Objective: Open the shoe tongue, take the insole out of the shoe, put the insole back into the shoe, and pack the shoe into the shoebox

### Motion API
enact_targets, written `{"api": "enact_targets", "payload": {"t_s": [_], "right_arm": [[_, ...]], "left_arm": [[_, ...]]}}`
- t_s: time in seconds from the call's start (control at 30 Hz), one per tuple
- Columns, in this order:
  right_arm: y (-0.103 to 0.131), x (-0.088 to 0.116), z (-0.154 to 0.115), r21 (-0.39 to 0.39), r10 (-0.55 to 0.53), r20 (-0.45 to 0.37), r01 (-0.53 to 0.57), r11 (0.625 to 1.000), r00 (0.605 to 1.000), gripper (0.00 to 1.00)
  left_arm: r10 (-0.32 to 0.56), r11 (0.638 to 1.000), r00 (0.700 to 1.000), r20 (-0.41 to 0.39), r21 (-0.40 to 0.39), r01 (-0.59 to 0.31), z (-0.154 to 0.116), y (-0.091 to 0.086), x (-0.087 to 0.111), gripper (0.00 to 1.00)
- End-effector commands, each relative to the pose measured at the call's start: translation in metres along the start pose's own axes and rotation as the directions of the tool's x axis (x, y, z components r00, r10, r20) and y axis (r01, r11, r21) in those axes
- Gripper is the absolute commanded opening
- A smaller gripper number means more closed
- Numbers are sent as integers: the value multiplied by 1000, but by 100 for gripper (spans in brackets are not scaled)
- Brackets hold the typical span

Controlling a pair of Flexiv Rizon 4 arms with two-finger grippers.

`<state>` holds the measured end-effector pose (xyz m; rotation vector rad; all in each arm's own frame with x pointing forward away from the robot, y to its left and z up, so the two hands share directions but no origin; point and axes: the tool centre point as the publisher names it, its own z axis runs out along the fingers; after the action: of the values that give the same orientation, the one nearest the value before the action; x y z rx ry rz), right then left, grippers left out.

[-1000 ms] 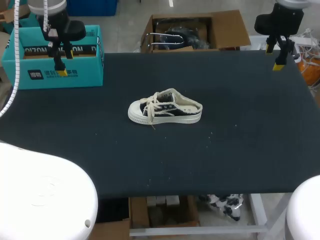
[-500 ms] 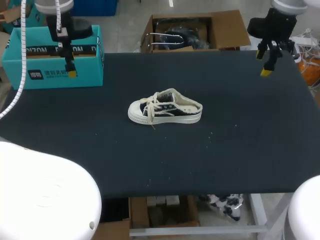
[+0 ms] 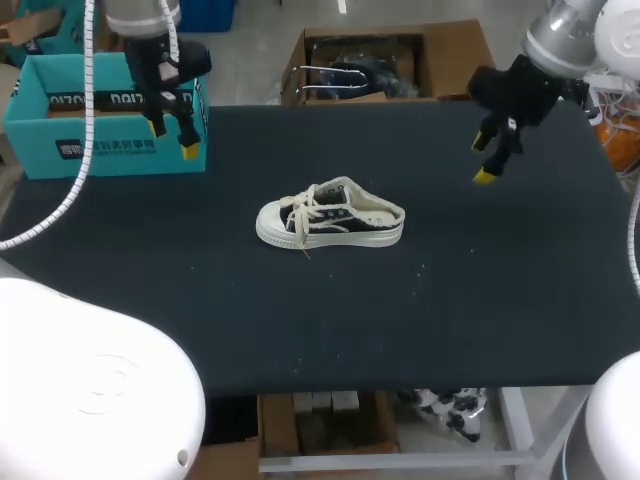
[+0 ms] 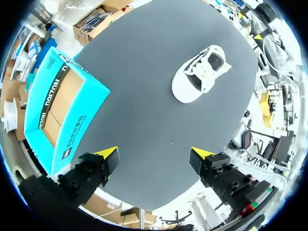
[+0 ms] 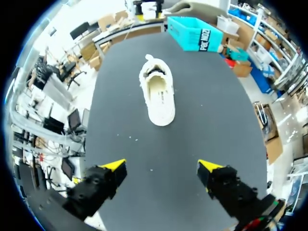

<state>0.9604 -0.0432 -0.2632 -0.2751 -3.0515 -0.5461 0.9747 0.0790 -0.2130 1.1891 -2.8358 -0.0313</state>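
Head view: a laced sneaker [image 3: 330, 214] sits upright in the middle of the table [image 3: 480, 300], well apart from the open teal shoebox [image 3: 100, 150] at far left, with the left gripper [image 4: 155, 154] and right gripper [image 5: 161, 166] hanging wide open on either side, seemingly poised for its tongue.

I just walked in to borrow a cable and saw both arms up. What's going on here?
Nothing is being handled yet. A laced canvas shoe lies alone in the middle of the dark table. The open teal shoebox sits at the table's far left corner. The left pincer hangs open by the box, and the right pincer hangs open above the table's far right. Neither touches anything.
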Motion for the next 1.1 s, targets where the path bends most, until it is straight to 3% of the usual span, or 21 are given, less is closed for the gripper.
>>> {"api": "enact_targets", "payload": {"t_s": [0.03, 0.5, 0.67, 0.83, 0.9, 1.1], "right_arm": [[-8, 5, 7, -42, 1, 41, 1, 999, 999, 100], [-8, 5, 7, -42, 1, 41, 1, 999, 999, 100], [5, 4, 25, -49, 27, 33, -26, 998, 999, 100], [15, 8, 42, -100, 63, 38, -59, 993, 997, 100], [21, 12, 49, -119, 83, 42, -77, 990, 996, 100], [40, 24, 73, -161, 123, 27, -117, 980, 992, 100]], "left_arm": [[-83, 996, 989, 122, -12, 85, 0, 2, 15, 100], [-83, 996, 989, 122, -12, 85, 0, 2, 15, 100], [-221, 975, 975, 36, 16, 220, 8, -14, 18, 100], [-368, 930, 930, 5, 17, 368, 8, -28, 28, 100], [-389, 921, 921, -10, 15, 390, 10, -33, 33, 100], [-518, 855, 855, 0, 10, 518, 16, -54, 51, 100]]}}
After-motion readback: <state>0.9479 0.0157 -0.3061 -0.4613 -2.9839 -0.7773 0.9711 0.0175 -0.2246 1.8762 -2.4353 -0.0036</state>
